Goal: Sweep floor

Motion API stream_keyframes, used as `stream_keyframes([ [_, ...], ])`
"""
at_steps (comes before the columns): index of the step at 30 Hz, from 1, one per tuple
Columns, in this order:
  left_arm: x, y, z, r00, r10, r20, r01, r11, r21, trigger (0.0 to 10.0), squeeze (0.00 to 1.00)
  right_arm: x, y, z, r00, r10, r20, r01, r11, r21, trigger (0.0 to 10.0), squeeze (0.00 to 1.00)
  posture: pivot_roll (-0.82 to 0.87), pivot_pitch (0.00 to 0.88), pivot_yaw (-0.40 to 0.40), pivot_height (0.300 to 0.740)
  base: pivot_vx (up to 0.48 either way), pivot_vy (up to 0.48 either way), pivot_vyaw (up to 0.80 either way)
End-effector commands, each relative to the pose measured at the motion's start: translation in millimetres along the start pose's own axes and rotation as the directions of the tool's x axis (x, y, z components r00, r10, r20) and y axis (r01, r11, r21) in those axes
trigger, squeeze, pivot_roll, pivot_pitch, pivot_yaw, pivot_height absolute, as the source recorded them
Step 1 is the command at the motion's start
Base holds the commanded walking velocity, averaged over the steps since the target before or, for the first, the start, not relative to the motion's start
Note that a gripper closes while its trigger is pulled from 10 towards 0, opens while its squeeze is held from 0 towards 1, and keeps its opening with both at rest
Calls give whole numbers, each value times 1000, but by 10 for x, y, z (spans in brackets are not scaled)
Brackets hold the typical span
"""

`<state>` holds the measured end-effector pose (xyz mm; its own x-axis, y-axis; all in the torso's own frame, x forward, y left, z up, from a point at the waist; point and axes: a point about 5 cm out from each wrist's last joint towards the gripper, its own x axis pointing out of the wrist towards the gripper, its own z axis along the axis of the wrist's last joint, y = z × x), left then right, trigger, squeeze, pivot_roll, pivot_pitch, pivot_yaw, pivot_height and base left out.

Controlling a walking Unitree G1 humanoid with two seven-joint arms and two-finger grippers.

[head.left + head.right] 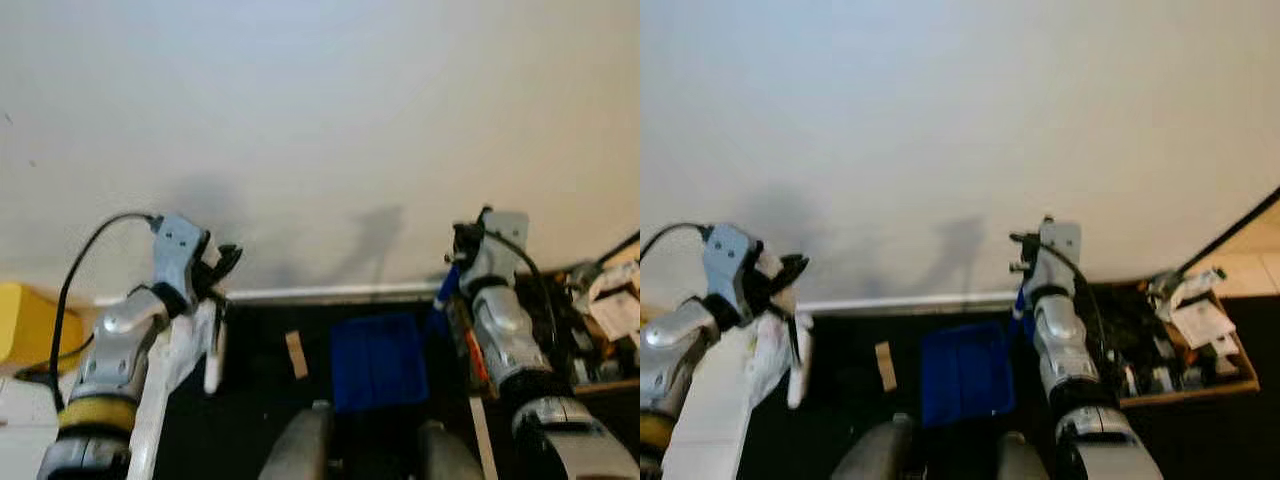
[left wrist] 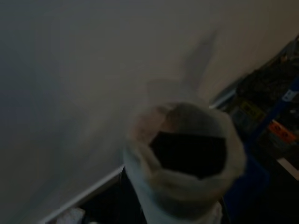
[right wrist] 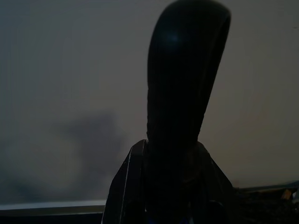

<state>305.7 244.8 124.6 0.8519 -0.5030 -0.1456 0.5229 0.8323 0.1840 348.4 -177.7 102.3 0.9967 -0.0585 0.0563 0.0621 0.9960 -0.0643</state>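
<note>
- left gripper (image 1: 222, 262): clamped on white broom handle (image 1: 213, 345).
- right gripper (image 1: 1023, 256): closed around dark dustpan handle (image 3: 180, 102).
- risk: blue dustpan (image 1: 378, 358) near wall (image 1: 320, 120); possible baseboard strike.

No text, label, brand or number could be read anywhere. The papers in the wooden box (image 1: 1200, 345) carried marks too blurred to make out, and an orange tag (image 2: 281, 132) in the left wrist view showed only an illegible smudge.
</note>
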Motion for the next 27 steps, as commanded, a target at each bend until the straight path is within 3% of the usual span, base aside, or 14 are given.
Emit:
stream_keyframes([
  [1, -74, 110, -20, 999, 29, -19, -28, 999, 40, 10000, 0, 0, -15, 12, 1000, 19, 19, -18, 998, -54, 10000, 0, 141, 381, 64, 740, 0, 0, 0],
  [9, -90, 293, -52, 990, 142, 1, -142, 990, -13, 10000, 0, 67, 35, 239, 989, 52, 140, -34, 991, -127, 10000, 0, 109, 408, 49, 740, 0, 0, 0],
  [14, -117, 364, -86, 971, 237, 11, -237, 971, 21, 10000, 0, 45, 56, 172, 992, 50, 117, -35, 991, -130, 10000, 0, 107, 400, 46, 740, 0, 0, 0],
  [18, -113, 409, -114, 952, 305, 34, -302, 951, -60, 10000, 0, -32, 123, 30, 994, 84, 73, -74, 989, -129, 10000, 0, 109, 391, 43, 740, 0, 0, 0],
  [21, -75, 343, -181, 958, 280, 56, -265, 945, -194, 10000, 0, -108, 221, -52, 987, 151, 60, -140, 978, -154, 10000, 0, 106, 388, 46, 740, 0, 0, 0],
  [22, -75, 343, -181, 958, 280, 56, -265, 945, -194, 10000, 0, -108, 221, -52, 987, 151, 60, -140, 978, -154, 10000, 0, 106, 388, 46, 740, 0, 0, 0],
  [23, -43, 321, -192, 955, 286, 77, -257, 930, -265, 10000, 0, -135, 234, -77, 986, 155, 62, -143, 976, -165, 10000, 0, 105, 388, 47, 740, 0, 0, 0],
  [24, -43, 321, -192, 955, 286, 77, -257, 930, -265, 10000, 0, -135, 234, -77, 986, 155, 62, -143, 976, -165, 10000, 0, 105, 388, 47, 740, 0, 0, 0],
  [27, 63, 250, -194, 954, 276, 121, -206, 889, -409, 10000, 0, -191, 257, -136, 989, 135, 58, -124, 978, -166, 10000, 0, 103, 389, 48, 740, 0, 0, 0],
])
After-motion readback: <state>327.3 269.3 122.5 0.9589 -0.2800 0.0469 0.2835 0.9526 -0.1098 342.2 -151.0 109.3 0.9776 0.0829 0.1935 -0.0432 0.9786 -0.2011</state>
